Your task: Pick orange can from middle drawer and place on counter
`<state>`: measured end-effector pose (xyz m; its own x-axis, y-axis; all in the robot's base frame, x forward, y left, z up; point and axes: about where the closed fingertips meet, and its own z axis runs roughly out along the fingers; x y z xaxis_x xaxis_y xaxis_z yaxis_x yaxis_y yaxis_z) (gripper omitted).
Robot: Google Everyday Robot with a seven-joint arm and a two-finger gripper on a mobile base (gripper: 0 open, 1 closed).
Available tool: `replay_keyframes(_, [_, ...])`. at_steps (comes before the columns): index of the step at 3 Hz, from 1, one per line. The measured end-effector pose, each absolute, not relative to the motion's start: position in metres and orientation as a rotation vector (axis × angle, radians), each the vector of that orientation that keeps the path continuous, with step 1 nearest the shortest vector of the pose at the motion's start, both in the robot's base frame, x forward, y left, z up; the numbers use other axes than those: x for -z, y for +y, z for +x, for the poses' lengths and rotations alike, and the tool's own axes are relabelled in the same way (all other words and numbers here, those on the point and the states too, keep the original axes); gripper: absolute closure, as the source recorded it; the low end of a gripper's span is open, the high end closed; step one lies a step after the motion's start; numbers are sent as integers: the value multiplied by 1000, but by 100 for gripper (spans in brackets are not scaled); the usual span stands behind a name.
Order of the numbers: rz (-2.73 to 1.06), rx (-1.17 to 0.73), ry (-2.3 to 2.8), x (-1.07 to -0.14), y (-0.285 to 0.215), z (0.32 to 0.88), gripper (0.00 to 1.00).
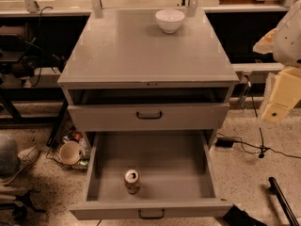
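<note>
Single high camera, facing cabinet (225, 96) front, looking down, mid-range; gripper (278, 100) right edge.

Dim warm light, sheen on counter (141, 51), gripper (276, 108) perhaps overlit, right

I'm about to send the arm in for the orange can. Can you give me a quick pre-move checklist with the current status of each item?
1. Middle drawer pulled open: ok.
2. Orange can upright near the drawer's front wall, nothing touching it: ok.
3. Gripper lined up over the can: not ok, it hangs off the cabinet's right side.
4. Gripper carrying nothing: ok.
5. Bare room on the counter for the can: ok, the white bowl sits only at the back.
6. Can forward of the upper drawer front: ok.
</note>
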<state>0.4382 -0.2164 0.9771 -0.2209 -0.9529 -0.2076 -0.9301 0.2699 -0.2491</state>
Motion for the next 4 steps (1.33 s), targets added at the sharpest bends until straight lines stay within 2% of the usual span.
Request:
replay_keyframes(1, [-1723,102,2229,-977,-216,438,0])
replay_keyframes(2, [-1659,-4,2250,-952,-213,432,0])
replay_keyframes(4, [-1375,-495,2297,-814,-173,408,0])
